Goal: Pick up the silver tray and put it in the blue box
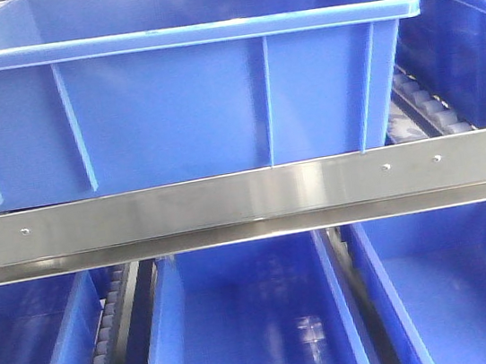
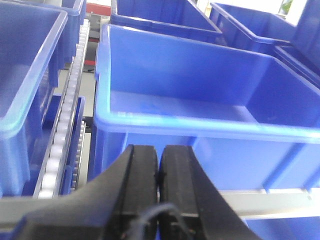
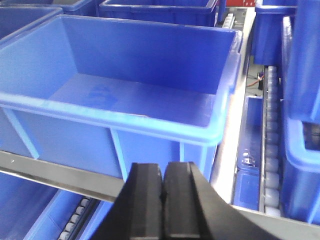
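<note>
The tray is in no view. Both the left gripper point(image 2: 159, 172) and the right gripper point(image 3: 162, 187) have their jaws pressed together and hold nothing. The box point(image 2: 200, 100) stands just beyond them, empty. A metal tray is probably stiff and slippery; take it at the rim.

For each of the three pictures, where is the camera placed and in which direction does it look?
Exterior front-facing: placed higher than the box's rim, looking forward and down at the blue box side-on; no part of the robot shows.
Left wrist: behind the shut left gripper, looking forward and slightly down into the blue box; roller track at left.
Right wrist: behind the shut right gripper, looking into the blue box; roller track at right.
Shared: both wrist views show an empty box; no silver tray is visible.
</note>
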Available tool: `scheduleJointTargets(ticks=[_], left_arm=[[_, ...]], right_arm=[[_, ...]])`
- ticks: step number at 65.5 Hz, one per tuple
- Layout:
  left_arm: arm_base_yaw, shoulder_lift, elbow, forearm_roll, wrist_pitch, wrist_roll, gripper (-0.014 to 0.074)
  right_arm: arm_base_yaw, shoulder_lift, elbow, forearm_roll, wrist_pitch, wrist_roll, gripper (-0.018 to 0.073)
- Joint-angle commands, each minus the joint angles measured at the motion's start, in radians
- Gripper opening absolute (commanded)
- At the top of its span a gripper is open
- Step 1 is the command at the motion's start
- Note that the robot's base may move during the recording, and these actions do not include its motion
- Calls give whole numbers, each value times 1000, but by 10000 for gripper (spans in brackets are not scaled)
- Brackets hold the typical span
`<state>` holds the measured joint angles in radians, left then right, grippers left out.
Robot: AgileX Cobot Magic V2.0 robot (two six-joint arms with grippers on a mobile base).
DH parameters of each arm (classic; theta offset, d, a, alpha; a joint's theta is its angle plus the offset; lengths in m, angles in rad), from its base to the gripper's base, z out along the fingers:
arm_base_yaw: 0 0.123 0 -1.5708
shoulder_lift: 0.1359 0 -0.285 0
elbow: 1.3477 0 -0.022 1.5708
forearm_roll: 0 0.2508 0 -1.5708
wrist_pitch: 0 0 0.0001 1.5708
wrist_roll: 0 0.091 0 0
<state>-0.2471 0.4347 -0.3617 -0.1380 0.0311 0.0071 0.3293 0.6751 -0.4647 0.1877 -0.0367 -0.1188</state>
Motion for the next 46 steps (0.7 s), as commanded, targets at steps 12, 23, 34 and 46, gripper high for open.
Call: scheduleJointTargets(ticks=[12,23,34,46], left_arm=[[-8,-190,48,0,-17,0,-6],[-8,-195,48,0,-15,0,-6],[-8,-195,48,0,-13,0,-6],[-8,-195,48,0,-13,0,-6]], right_arm=[[0,-200,97,3,-86,-13,52],[0,-200,107,3,-82,-13,52],[0,-200,107,3,-82,-13,52],[-1,-215,128,-6,-88,-13,52]])
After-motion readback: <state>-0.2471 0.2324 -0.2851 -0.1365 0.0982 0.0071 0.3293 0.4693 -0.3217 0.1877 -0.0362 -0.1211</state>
